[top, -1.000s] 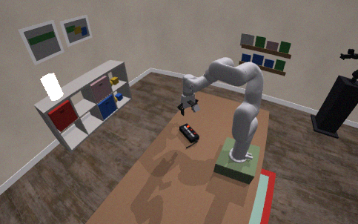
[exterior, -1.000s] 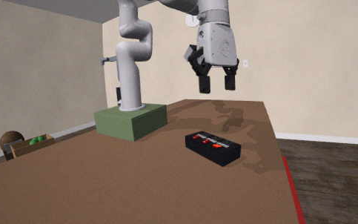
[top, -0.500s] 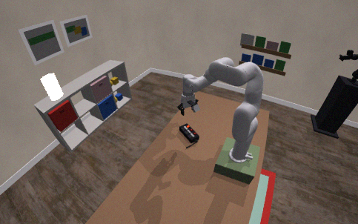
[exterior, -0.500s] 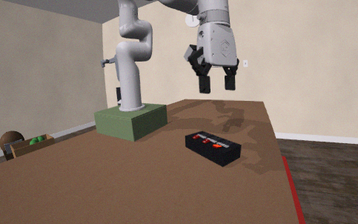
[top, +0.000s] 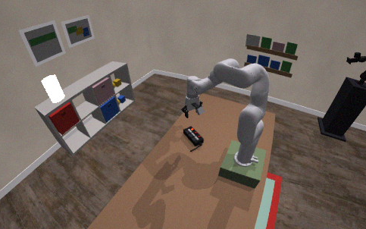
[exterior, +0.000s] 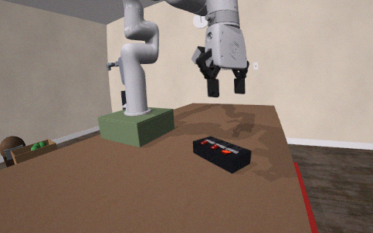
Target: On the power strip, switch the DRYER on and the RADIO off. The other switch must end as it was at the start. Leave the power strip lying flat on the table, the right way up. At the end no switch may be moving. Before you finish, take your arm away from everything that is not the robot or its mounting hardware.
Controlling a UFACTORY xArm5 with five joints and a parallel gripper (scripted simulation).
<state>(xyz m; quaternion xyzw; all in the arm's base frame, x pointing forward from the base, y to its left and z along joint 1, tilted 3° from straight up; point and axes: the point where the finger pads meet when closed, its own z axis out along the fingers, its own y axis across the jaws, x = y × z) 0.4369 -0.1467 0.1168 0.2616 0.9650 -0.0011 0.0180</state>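
Observation:
The black power strip [top: 193,136] lies flat on the brown table, right way up, with three red switches in a row on its top. It also shows in the exterior view [exterior: 222,153], where the switches look red but their positions and labels are too small to read. A short black cord end sticks out of the strip [top: 195,149]. My gripper [top: 192,110] hangs well above the strip, clear of it, with its fingers open and nothing between them. In the exterior view it [exterior: 226,86] points straight down above the table's far part.
The arm's green base block [top: 243,167] stands on the table near the strip. A white shelf unit [top: 87,104] with coloured bins stands on the floor to the left. A black pedestal [top: 345,108] stands at the right. A box with green items [exterior: 31,150] sits on the floor.

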